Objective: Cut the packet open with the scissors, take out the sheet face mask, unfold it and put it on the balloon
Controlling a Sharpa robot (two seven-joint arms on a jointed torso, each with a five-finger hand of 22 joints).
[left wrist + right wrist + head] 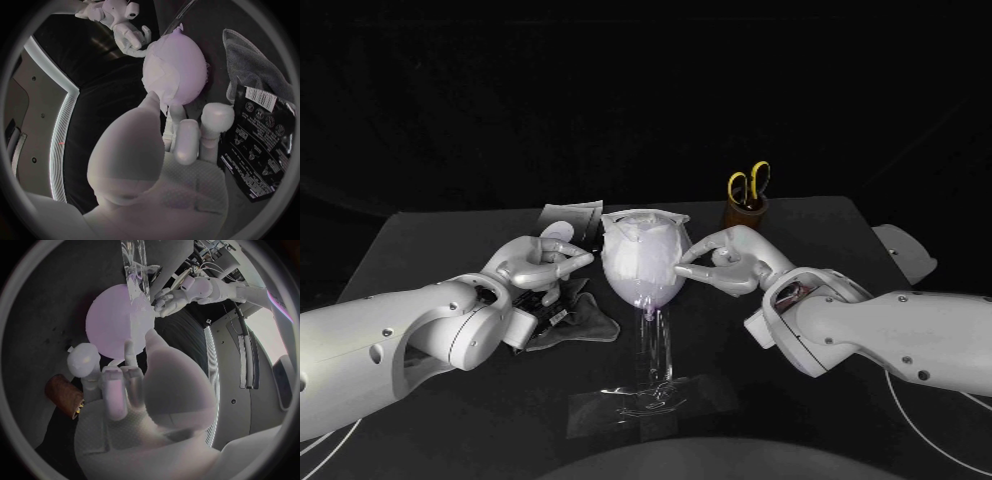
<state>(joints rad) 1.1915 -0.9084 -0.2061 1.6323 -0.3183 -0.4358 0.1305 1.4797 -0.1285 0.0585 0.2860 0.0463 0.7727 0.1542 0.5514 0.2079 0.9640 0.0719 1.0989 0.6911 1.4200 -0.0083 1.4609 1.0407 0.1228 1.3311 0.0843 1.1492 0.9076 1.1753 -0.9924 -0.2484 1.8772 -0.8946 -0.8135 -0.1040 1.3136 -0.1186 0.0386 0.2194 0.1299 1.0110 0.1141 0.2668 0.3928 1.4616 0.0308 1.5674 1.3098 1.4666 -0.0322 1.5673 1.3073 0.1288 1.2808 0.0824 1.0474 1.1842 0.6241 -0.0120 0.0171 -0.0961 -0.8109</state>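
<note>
A pale balloon (643, 272) stands on a clear stand (655, 350) at the table's middle, with the white sheet face mask (646, 228) draped over its top and front. My left hand (545, 265) is at the balloon's left side, fingers apart, its thumb tip just short of the mask (157, 80) on the balloon (184, 70). My right hand (726, 260) is at the balloon's right side and pinches the mask's edge between thumb and finger against the balloon (115, 320). The dark packet (571, 214) lies under my left hand. Yellow-handled scissors (749, 183) stand in a brown cup (746, 212).
A grey cloth (583, 322) lies crumpled under my left hand, next to the packet (256, 140). The stand's clear base (653, 395) sits on the table (430, 250) near its front edge. The brown cup (62, 396) is just behind my right hand.
</note>
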